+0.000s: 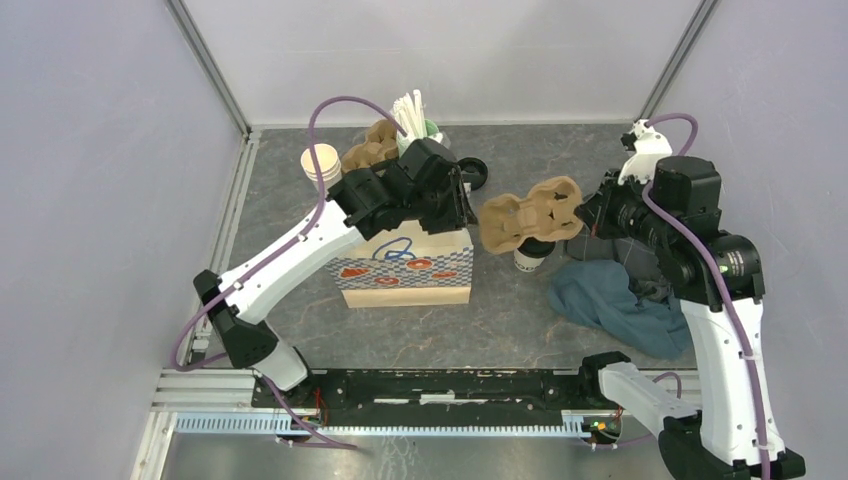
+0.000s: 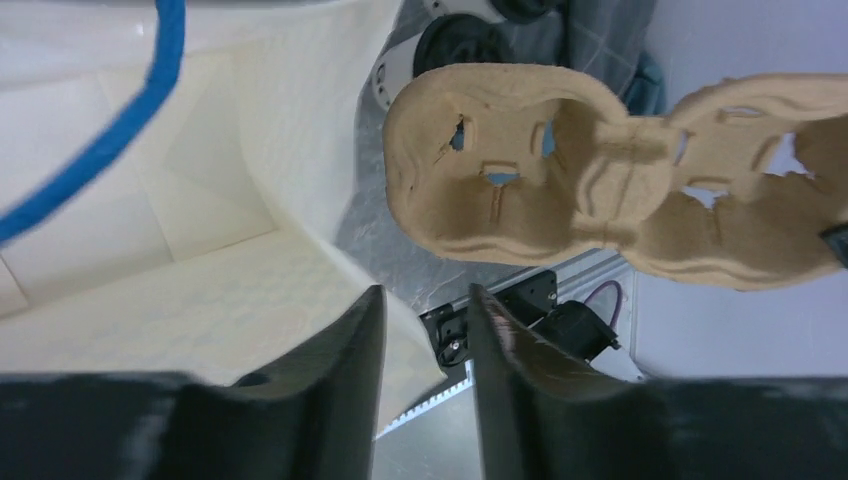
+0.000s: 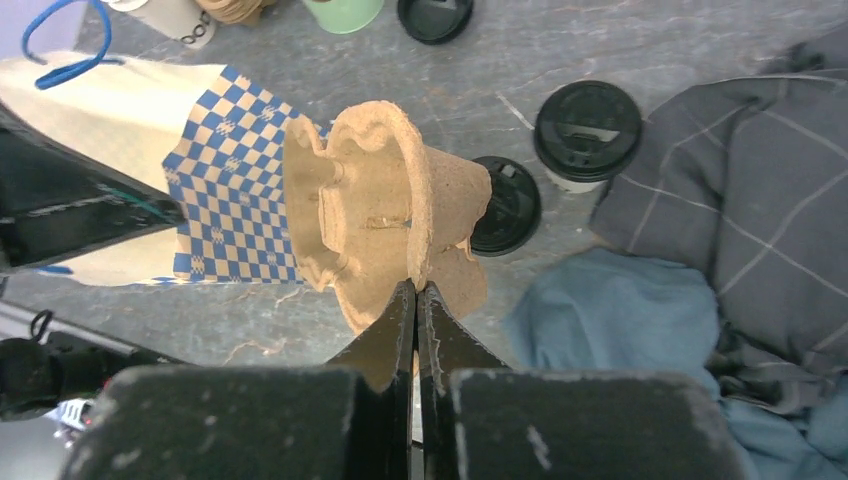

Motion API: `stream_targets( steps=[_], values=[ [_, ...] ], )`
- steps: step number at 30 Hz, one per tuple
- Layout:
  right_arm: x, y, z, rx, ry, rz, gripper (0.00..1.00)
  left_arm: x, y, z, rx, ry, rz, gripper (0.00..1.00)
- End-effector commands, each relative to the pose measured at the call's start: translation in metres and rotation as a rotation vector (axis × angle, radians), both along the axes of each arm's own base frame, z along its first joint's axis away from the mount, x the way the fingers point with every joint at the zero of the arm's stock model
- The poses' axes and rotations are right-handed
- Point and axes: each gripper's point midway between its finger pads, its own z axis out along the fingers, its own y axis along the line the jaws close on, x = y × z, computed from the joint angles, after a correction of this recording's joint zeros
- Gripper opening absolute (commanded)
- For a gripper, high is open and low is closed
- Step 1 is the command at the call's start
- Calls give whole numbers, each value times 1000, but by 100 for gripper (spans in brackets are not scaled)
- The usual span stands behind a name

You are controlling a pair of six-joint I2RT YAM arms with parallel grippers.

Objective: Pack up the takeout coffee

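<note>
- Two arms reach in over the table (image 1: 500,320).
- The left arm stretches from the near left corner, bent at the elbow, up to the paper bag (image 1: 410,265).
- The left gripper (image 2: 425,360) sits at the bag's open top, fingers apart, gripping nothing.
- The right arm stands tall, then bends in toward the middle.
- The right gripper (image 3: 415,300) pinches the cup tray (image 3: 380,200) tight, holding it in the air beside the bag.
- The takeout coffee (image 3: 587,130) stands on the table, next to the grey cloth (image 3: 730,150), outside the bag.

The opening of the paper bag (image 1: 410,262) is partly covered by the left end effector (image 2: 425,345); the takeout coffee (image 1: 530,257) is overhung by the cup carrier (image 1: 528,215); bare worktop (image 1: 500,325) is found before the bag
</note>
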Motion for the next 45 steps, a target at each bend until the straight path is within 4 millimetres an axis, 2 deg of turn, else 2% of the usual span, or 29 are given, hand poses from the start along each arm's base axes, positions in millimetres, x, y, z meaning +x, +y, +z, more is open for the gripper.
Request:
stream_targets(
  steps=[1, 4, 5, 8, 10, 12, 16, 18, 22, 25, 27, 28, 31, 35, 38, 41, 45],
  values=[
    [-1, -22, 33, -84, -100, -73, 0, 6, 4, 67, -120, -132, 17, 50],
    [-6, -32, 71, -69, -203, -133, 0, -8, 13, 108, -169, -233, -65, 64],
    [-8, -33, 84, -55, -244, -145, 0, -11, 20, 121, -175, -272, -72, 65],
    [-17, -28, 127, -1, -373, -123, 0, -16, 67, 136, -106, -351, 18, 68],
    [-20, -13, 144, 45, -417, -52, 0, -20, 107, 137, -44, -363, 124, 73],
    [-22, 7, 153, 106, -439, 46, 1, -28, 142, 126, 23, -335, 218, 76],
    [-37, 49, 164, 246, -445, 261, 0, -44, 192, 99, 167, -272, 328, 77],
    [-40, 62, 160, 320, -414, 318, 0, -48, 204, 83, 214, -243, 341, 82],
    [-38, 79, 152, 412, -330, 376, 0, -42, 226, 51, 299, -185, 419, 85],
    [-31, 88, 139, 465, -260, 392, 0, -27, 251, 29, 403, -146, 469, 88],
    [-24, 92, 127, 491, -209, 388, 0, -13, 252, 15, 455, -113, 433, 88],
    [-20, 92, 123, 491, -187, 368, 0, -5, 246, 9, 465, -96, 396, 87],
    [-11, 91, 112, 483, -139, 311, 0, 9, 241, 3, 481, -94, 371, 81],
    [-5, 109, 77, 482, 14, 294, 0, 24, 236, -3, 473, -117, 354, 75],
    [-3, 122, 73, 455, 56, 268, 0, 27, 240, -13, 501, -105, 337, 70],
    [0, 130, 70, 451, 82, 231, 0, 27, 249, -17, 517, -106, 348, 59],
    [-3, 147, 58, 391, 151, 184, 0, 27, 252, -11, 488, -146, 353, 42]
  ],
)
